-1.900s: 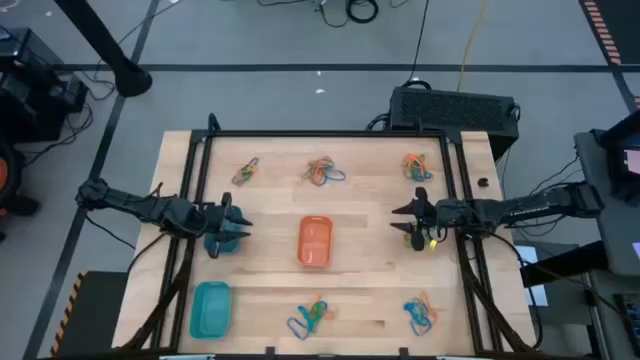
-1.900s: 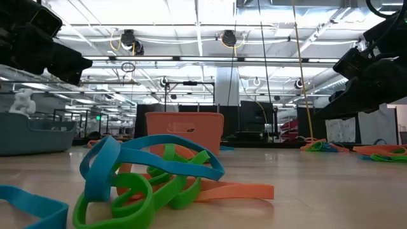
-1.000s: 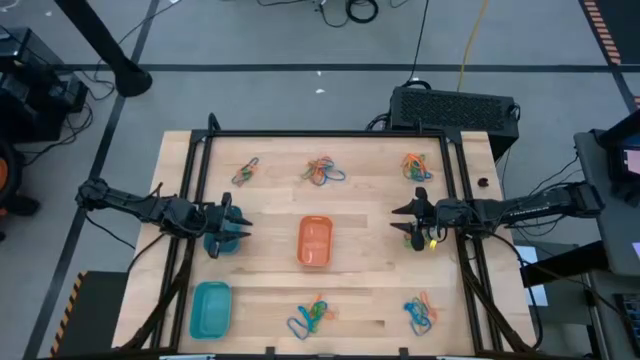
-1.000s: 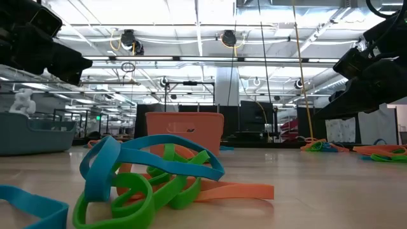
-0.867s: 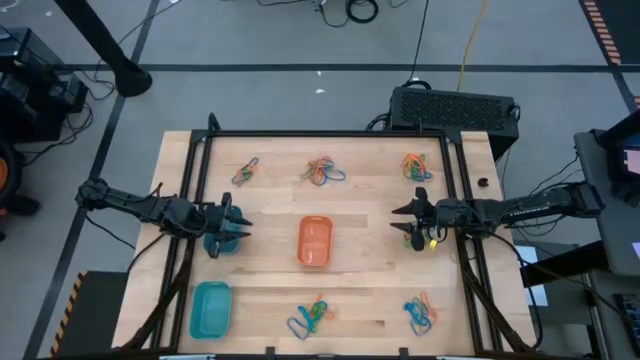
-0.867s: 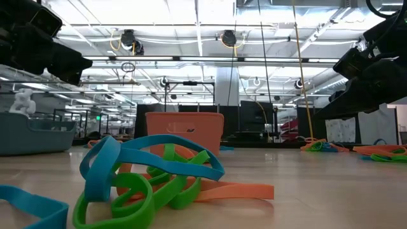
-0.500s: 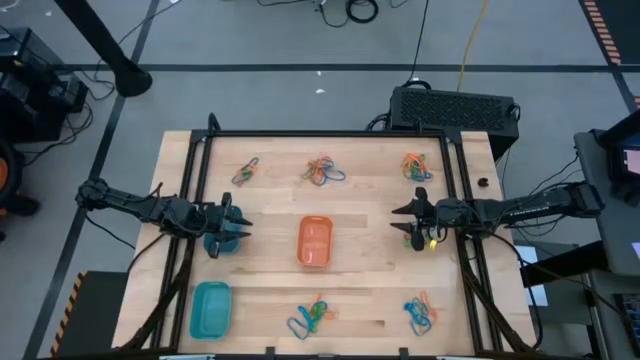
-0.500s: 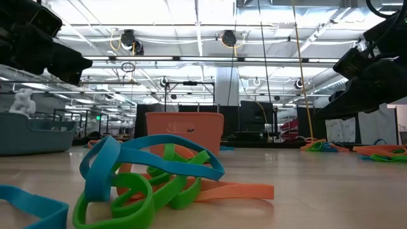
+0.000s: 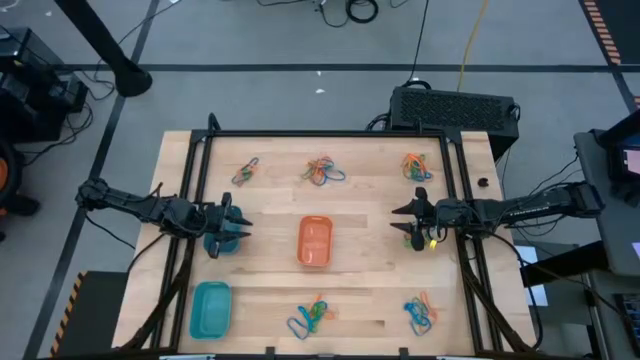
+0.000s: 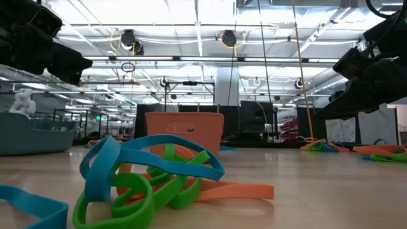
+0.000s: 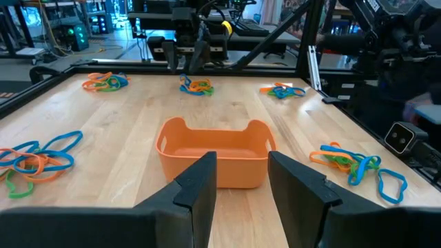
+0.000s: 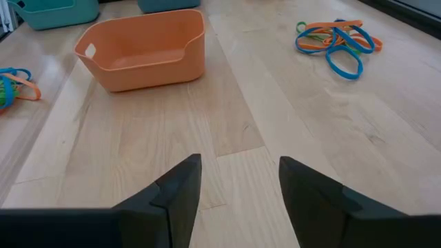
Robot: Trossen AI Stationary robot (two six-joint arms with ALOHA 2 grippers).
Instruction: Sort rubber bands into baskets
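Overhead layout for sorting. The orange basket [image 9: 315,242] sits at the centre of the table [image 9: 370,215], so both arms can reach it equally. 6 clusters of rubber bands ring it: at 11 o'clock [image 9: 245,171], 12 o'clock [image 9: 324,171], 1 o'clock [image 9: 416,166], 3 o'clock, 5 o'clock [image 9: 422,312] and 6 o'clock [image 9: 311,316]. The teal basket [image 9: 210,309] lies at 7 o'clock, and the blue basket [image 9: 224,241] at 9 o'clock, directly beneath the left gripper [image 9: 228,226]. The left gripper hovers with fingers [image 11: 200,184] spread and empty, facing the orange basket across bare wood. The right gripper [image 9: 412,224] hangs at 3 o'clock, likewise parted and holding nothing, fingers [image 12: 180,186] aimed at the same basket. Both arms appear poised in mirrored positions on opposite sides, probably a ready stance before the first pick. No bands are seen in the orange basket; sorting seems barely begun. The bands are tangled, so lifting 1 may drag others.
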